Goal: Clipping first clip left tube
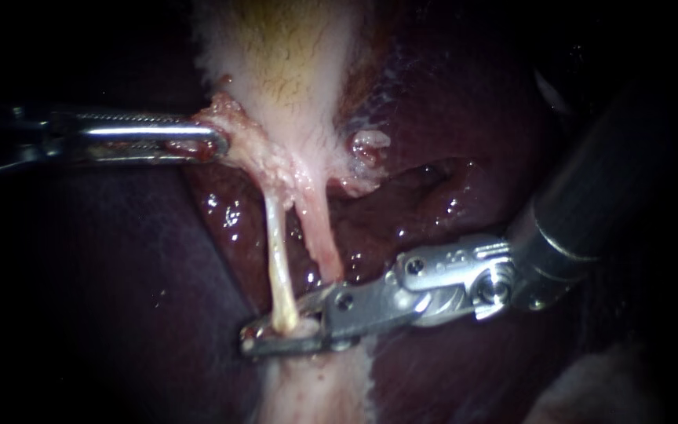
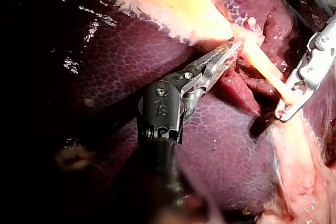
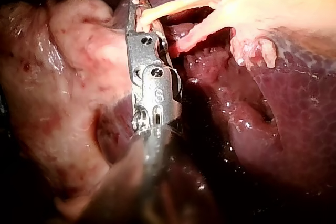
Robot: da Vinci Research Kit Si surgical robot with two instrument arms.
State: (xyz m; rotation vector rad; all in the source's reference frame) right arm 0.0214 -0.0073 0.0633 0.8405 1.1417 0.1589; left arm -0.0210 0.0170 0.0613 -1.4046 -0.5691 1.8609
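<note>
Two tubes run down from the pale gallbladder: the thin yellowish left tube and the pinker right tube. My right instrument comes in from the right. Its slim metal jaws lie closed around the lower end of the left tube, tips together past it. The right wrist view shows the left tube entering between those jaws. My left instrument is shut on frayed tissue at the gallbladder's neck and holds it to the left. I cannot make out a clip.
Dark, wet liver surrounds the tubes on both sides. A small pale tissue nub sits right of the gallbladder neck. Pale fatty tissue lies below the right instrument's jaws.
</note>
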